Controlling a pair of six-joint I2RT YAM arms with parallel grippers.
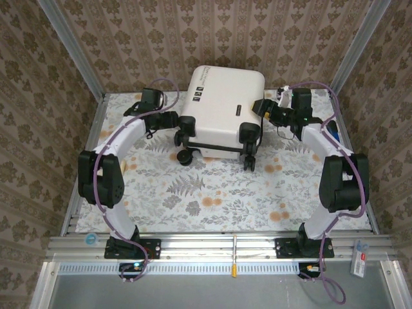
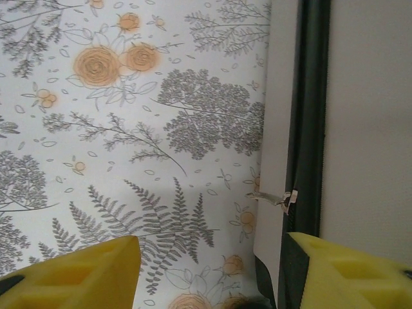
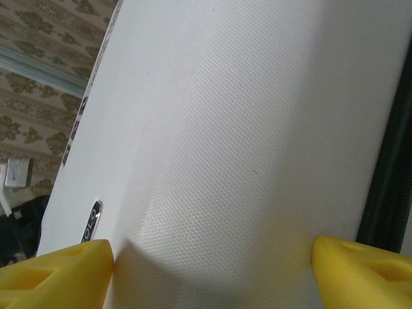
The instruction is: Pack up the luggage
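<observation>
The cream suitcase (image 1: 222, 103) is lying shut at the far middle of the flowered tablecloth (image 1: 212, 199), wheels pointing toward the arm bases, and work on its zip seems to be the step in hand. The left claw (image 1: 172, 121) is hovering at the suitcase's left side, fingers spread and gripping nothing, with the zipper pull (image 2: 283, 198) just ahead, while the right claw (image 1: 262, 107) is hanging open at the suitcase's right side, also empty. Next, I judge, the left claw is needing a fine pinch on that small pull, with the right claw bracing the shell.
</observation>
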